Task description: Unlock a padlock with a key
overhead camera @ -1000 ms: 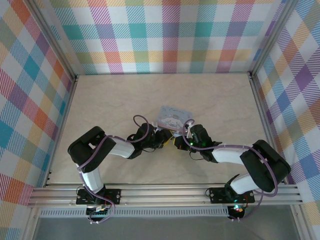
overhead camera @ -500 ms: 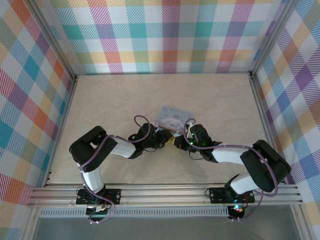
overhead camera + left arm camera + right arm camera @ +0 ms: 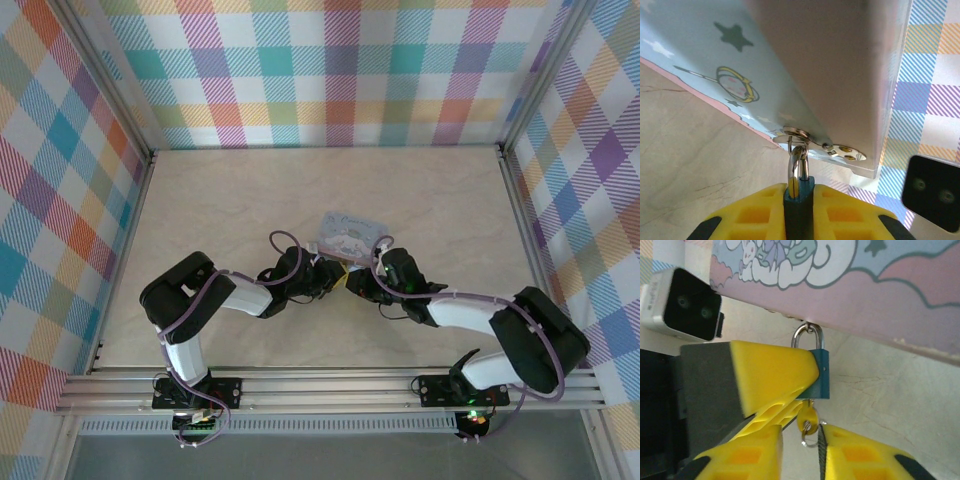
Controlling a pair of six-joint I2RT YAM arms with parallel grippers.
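Not much has changed in the last second: the right arm's elbow swung out a touch and the right gripper (image 3: 804, 431) nudged in closer to the left one. The left gripper (image 3: 799, 194) is clamped tight on the padlock (image 3: 820, 375). Its body is squeezed between the yellow fingers (image 3: 757, 212), and the shackle (image 3: 796, 167) pokes past the tips through the hasp (image 3: 795, 134) of the tin (image 3: 840, 75). We reckon that's to stop it swinging. The key (image 3: 808, 418) sits at the padlock's bottom, just ahead of the right tips. Those stand slightly apart with only its ring (image 3: 811, 439) dangling between them, nothing pinched.
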